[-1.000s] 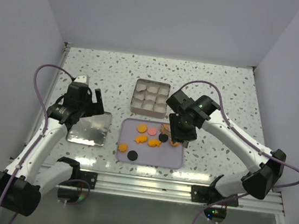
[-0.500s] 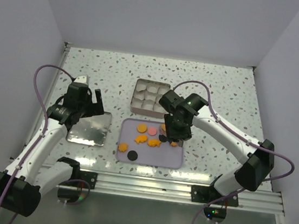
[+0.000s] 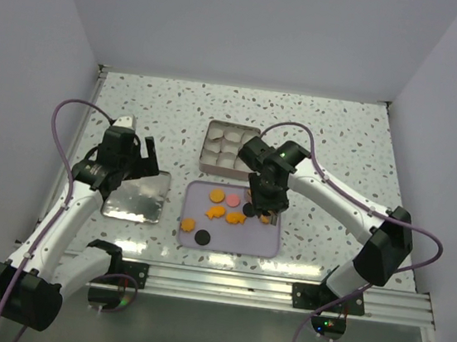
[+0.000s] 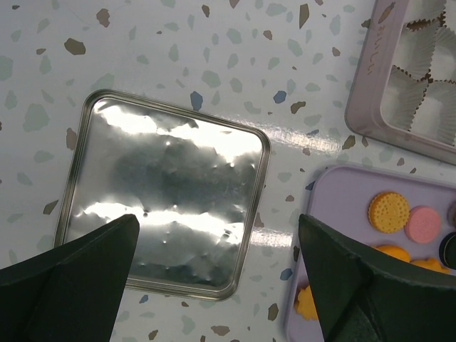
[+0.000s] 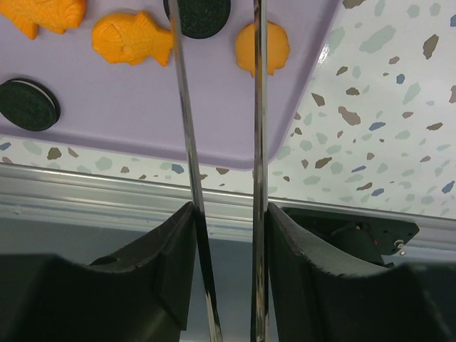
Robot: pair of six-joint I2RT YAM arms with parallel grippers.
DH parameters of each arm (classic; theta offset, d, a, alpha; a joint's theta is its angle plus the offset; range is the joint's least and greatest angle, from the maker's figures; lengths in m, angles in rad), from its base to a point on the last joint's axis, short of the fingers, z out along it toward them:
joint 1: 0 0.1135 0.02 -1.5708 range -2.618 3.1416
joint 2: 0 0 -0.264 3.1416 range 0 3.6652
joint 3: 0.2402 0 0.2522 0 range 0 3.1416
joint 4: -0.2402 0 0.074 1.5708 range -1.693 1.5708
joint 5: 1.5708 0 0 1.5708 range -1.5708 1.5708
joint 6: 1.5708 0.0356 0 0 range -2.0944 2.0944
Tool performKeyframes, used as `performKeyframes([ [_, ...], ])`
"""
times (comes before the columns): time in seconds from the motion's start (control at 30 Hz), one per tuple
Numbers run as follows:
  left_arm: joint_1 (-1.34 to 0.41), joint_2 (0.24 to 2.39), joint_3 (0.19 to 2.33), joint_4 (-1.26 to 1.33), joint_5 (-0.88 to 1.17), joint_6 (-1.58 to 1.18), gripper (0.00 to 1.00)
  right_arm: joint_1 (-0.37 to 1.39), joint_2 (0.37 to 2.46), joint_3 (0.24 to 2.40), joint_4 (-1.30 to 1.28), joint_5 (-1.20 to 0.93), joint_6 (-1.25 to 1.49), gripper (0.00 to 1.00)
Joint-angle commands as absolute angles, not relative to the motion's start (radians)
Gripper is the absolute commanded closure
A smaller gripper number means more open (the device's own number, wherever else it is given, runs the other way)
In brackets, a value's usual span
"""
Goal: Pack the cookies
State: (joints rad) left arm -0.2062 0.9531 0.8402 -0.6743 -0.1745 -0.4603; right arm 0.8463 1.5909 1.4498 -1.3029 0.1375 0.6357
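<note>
Several cookies lie on the lavender tray (image 3: 237,240): an orange round (image 3: 217,195), a pink round (image 3: 232,198), two black rounds (image 3: 202,236), and orange fish shapes (image 3: 215,212). My right gripper (image 3: 263,199) hangs over the tray's right part, shut on thin metal tongs (image 5: 187,107). In the right wrist view the gripper (image 5: 228,214) holds the two blades apart. They reach past a black cookie (image 5: 199,14) and an orange cookie (image 5: 276,47). My left gripper (image 3: 138,157) is open and empty over a metal lid (image 4: 164,192); it also shows in the left wrist view (image 4: 217,228).
The square metal tin (image 3: 230,148) with white paper compartments stands just behind the tray. The shiny lid (image 3: 136,196) lies to the tray's left. The aluminium rail (image 3: 223,280) runs along the table's near edge.
My right gripper with the tongs has moved left, from the tray's right edge to over the cookies on its right part. The left arm has not moved.
</note>
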Motion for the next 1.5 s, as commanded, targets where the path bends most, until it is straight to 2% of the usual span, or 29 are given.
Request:
performKeyframes([
  [0.0, -0.213, 0.937, 0.841, -0.643, -0.176, -0.454, 0.00, 0.854, 1.586, 1.496, -1.304, 0.164, 0.635, 0.57],
  [0.17, -0.213, 0.937, 0.841, -0.643, -0.176, -0.454, 0.00, 0.853, 1.592, 1.500, -1.307, 0.166, 0.632, 0.69],
  [0.27, -0.213, 0.937, 0.839, -0.643, -0.176, -0.454, 0.00, 0.853, 1.597, 1.531, -1.327, 0.176, 0.632, 0.70],
  [0.7, -0.213, 0.942, 0.838, -0.640, -0.170, -0.453, 0.00, 0.854, 1.650, 1.919, -1.505, 0.267, 0.629, 0.73],
  [0.9, -0.213, 0.943, 0.836, -0.637, -0.166, -0.451, 0.00, 0.827, 1.819, 2.156, -1.546, 0.295, 0.546, 0.72],
  [1.0, -0.213, 0.943, 0.836, -0.638, -0.164, -0.449, 0.00, 0.755, 1.899, 2.230, -1.528, 0.255, 0.508, 0.72],
  [1.3, -0.213, 0.946, 0.835, -0.638, -0.169, -0.453, 0.00, 0.634, 2.087, 2.393, -1.509, 0.172, 0.440, 0.74],
  [1.47, -0.212, 0.959, 0.838, -0.638, -0.167, -0.451, 0.00, 0.623, 2.131, 2.387, -1.496, 0.158, 0.428, 0.74],
])
